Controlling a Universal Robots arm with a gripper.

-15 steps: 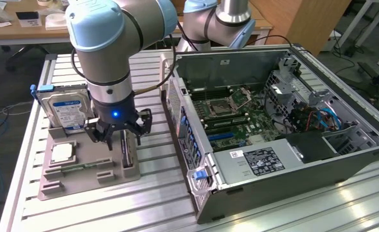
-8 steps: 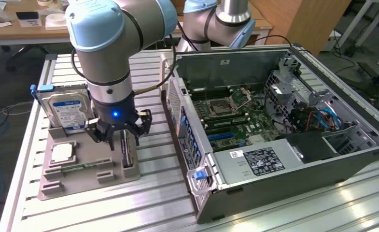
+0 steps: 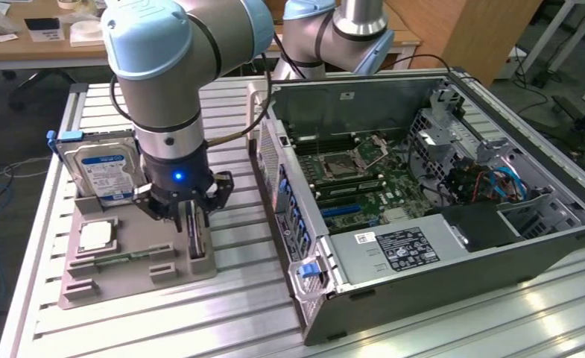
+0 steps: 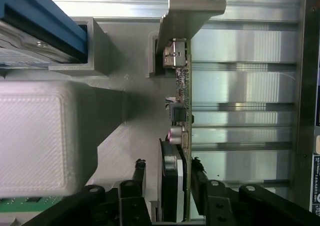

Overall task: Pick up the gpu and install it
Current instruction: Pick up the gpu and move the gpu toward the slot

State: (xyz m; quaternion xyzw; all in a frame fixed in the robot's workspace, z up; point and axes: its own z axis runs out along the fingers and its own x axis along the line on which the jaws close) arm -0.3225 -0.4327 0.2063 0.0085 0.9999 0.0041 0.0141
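**Q:** Where is the gpu?
**A:** The gpu (image 4: pixel 185 85) stands on edge in a slot of the grey holder (image 3: pixel 123 277). The holder sits on the slatted metal surface (image 3: pixel 223 317), towards the exterior view's left. The wrist view shows the green board edge-on. A silver bracket (image 4: pixel 192 10) is at the end away from the arm, and a dark cooler block sits on one face.

**Q:** What is the pincer doing?
**A:** The pincer (image 3: pixel 191 222) is lowered over the card with black fingers (image 4: pixel 137 186) on either side. The jaws are apart and not clamped. A strip of grey holder shows between one finger and the cooler. The other finger is just beside the board, and I cannot tell whether it touches. The card sits in its slot.

**Q:** Is any writing legible?
**A:** None that I can read.
- **Hard drive:** The hard drive (image 3: pixel 101 175) stands upright in the holder behind the arm. It has a blue-and-white label, and the print is too small to read.
- **Computer case:** The open computer case (image 3: pixel 441 292) is just beside the holder on the exterior view's right. It carries a black-and-white sticker (image 3: pixel 404 248) on the power supply, which is also unreadable.

**Q:** What else is on the holder?
**A:** A square processor (image 3: pixel 95 236) lies flat, with a narrow green memory stick (image 3: pixel 118 259) just beside it.
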